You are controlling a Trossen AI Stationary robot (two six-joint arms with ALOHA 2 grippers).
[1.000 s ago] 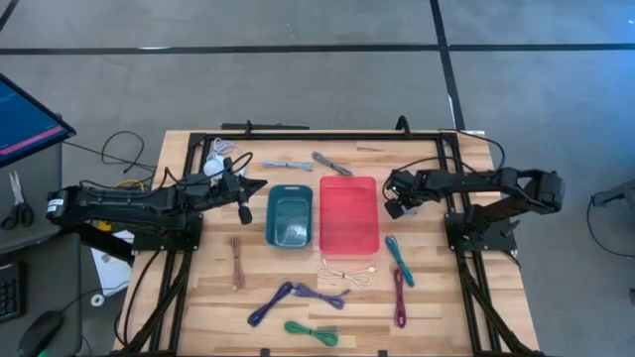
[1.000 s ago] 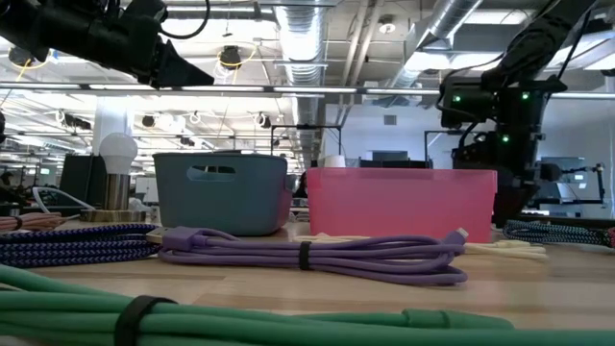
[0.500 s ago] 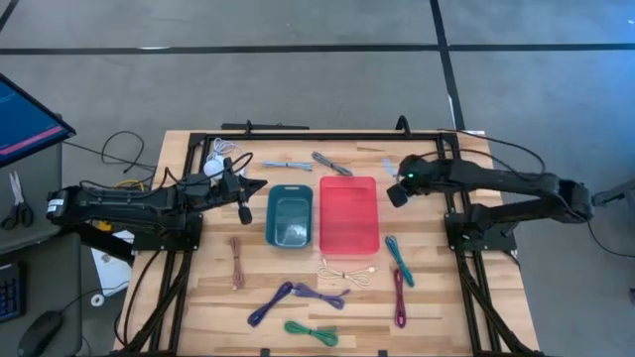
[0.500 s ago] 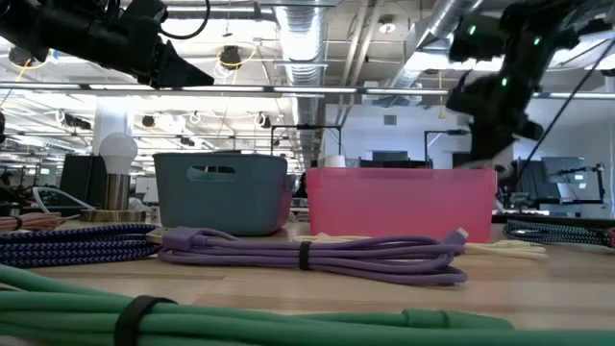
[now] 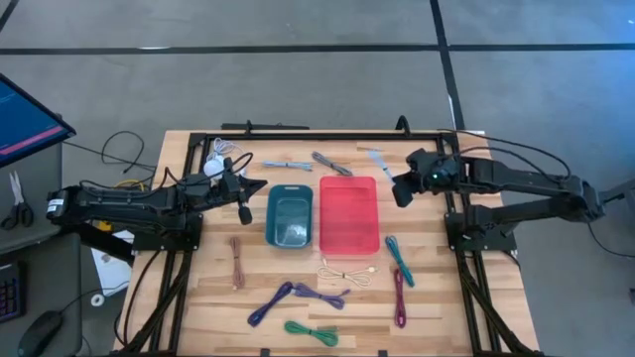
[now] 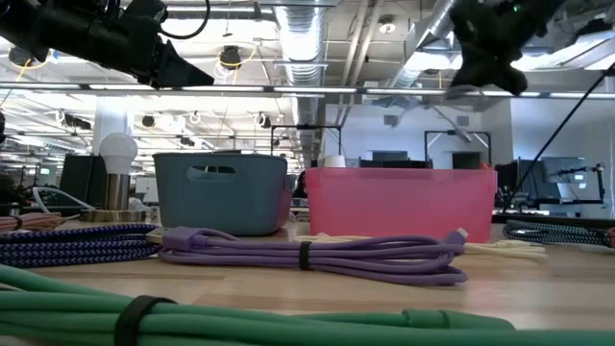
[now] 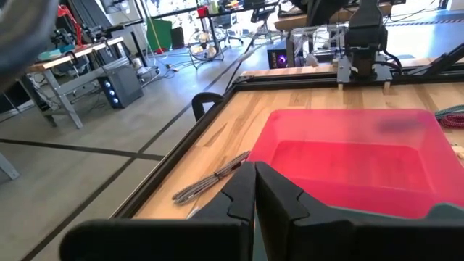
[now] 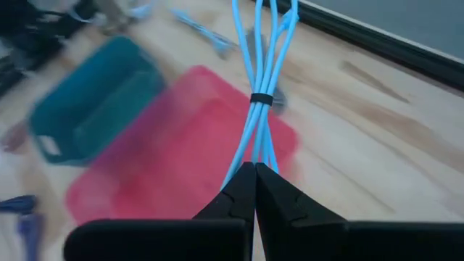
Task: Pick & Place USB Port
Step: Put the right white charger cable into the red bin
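My right gripper hovers high beside the far right corner of the red bin and is shut on a light blue bundled cable with a black tie. In the high view the cable reaches from the fingers toward the table's far edge. The low view shows this arm at the top right. My left gripper is shut and waits in the air left of the teal bin, touching nothing; in the left wrist view it faces the red bin. My right gripper pinches one end of the light blue cable bundle between its two shut fingers. The fingers lie along the strands, which run on past the fingertips. The bundle looks lifted clear of the table; how far back it reaches between the fingers does not show.
Other bundled cables lie on the table: grey and blue-grey near the far edge, brown, purple, green, white, teal, magenta on the near half. A lamp bulb stands far left.
My right gripper has risen well above the table beside the red bin's far right corner while its arm has stretched out, and the light blue cable has gone up with it. The left arm has kept still.
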